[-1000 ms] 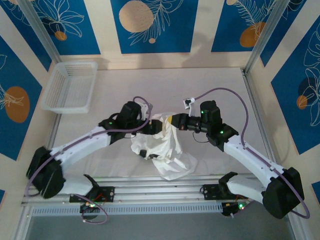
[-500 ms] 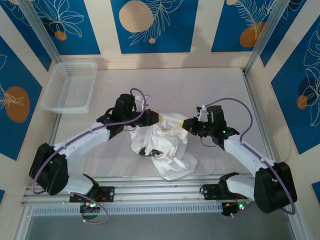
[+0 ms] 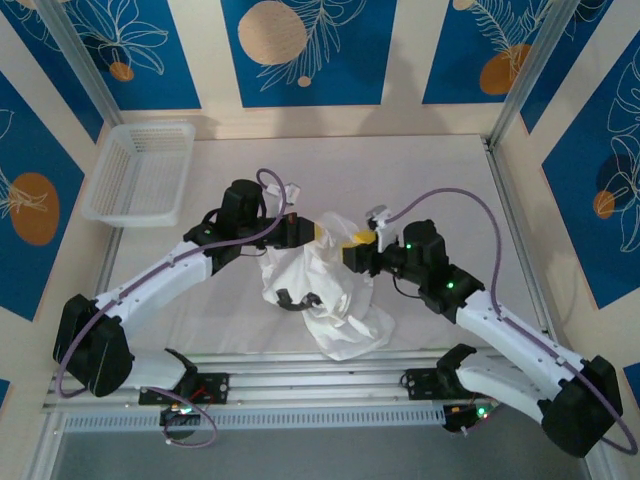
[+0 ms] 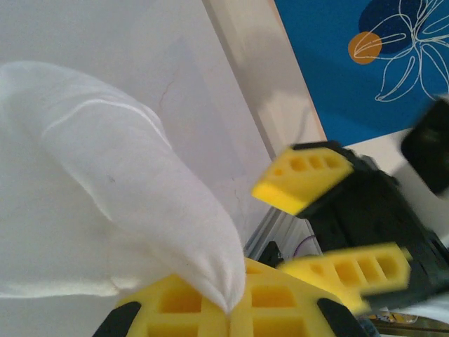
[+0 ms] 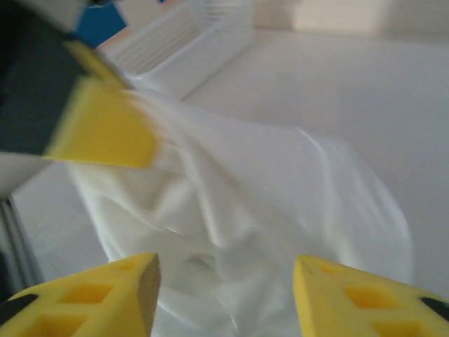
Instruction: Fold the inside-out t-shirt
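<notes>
**A:** What sits furthest left?

**B:** A white mesh basket [image 3: 140,170], at ten o'clock on the table [image 3: 430,170], well apart from everything else.

**A:** And the left gripper?

**B:** The left gripper [image 3: 303,232] is clenched on the inside-out t-shirt [image 3: 330,295], at the heap's eleven o'clock. Its wrist camera shows a peak of cloth nipped between the yellow fingers.

**A:** Where does the shirt lie?

**B:** It is bunched and wrinkled near the table's middle. It spills toward six o'clock, close to the near edge.

**A:** The right gripper?

**B:** The right gripper [image 3: 352,252] sits at the heap's one o'clock. It is released, jaws apart, grasping nothing, and the cloth lies just beyond its fingers.
</notes>
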